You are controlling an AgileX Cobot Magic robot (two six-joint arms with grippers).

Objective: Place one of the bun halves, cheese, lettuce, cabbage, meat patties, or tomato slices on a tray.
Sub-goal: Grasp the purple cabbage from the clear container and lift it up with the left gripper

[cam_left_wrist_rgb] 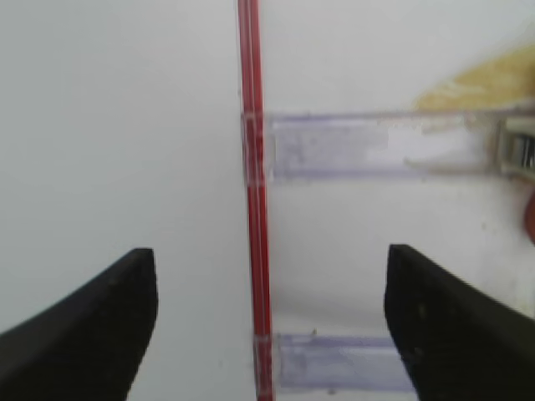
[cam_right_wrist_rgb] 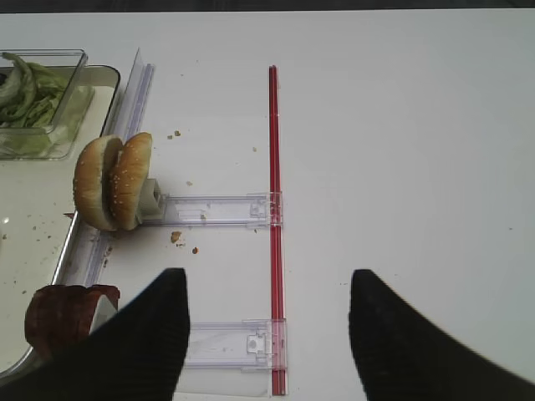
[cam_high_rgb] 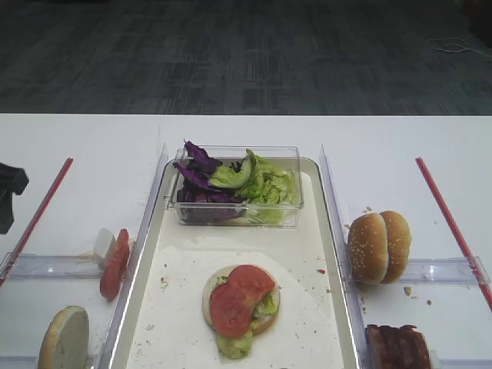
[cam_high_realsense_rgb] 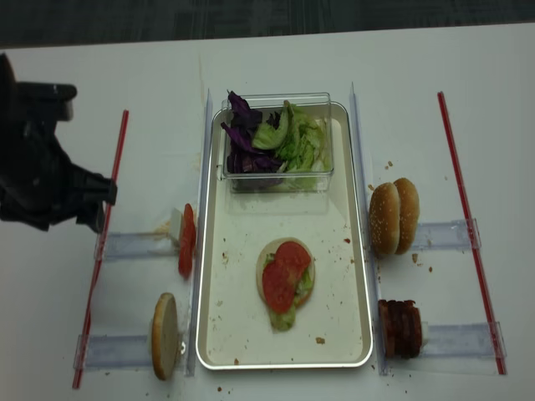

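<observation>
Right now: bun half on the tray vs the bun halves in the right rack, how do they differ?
The tray's bun half lies flat, cut face up; the racked bun halves stand on edge, pressed together. The tray one carries lettuce and a tomato slice; the racked pair is bare. Shared: the same round bun type.

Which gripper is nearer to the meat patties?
Right. The right gripper hovers some way back from the meat patties; the left gripper is across the tray, over the far red strip.
</observation>
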